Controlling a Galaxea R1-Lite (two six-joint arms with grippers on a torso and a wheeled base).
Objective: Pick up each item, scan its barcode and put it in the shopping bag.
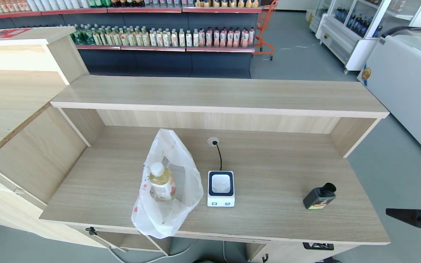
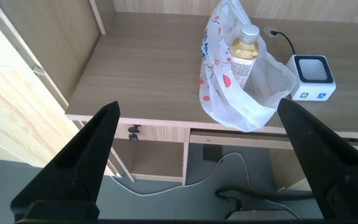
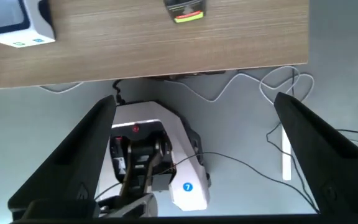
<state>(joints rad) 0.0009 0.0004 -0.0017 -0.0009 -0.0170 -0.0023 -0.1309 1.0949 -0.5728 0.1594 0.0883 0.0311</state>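
A clear plastic shopping bag stands open on the wooden counter, with a yellow drink bottle upright inside. Right of it sits the white barcode scanner, screen up. A small dark bottle with a black cap stands upright near the counter's right front. My right gripper is open, off the counter's right front corner, over the floor. My left gripper is open, in front of the counter and left of the bag, holding nothing.
A raised ledge runs along the counter's back, with side walls at both ends. The scanner's cable runs to a hole behind it. Drink shelves stand beyond, and a chest freezer is on the right. Cables lie on the floor.
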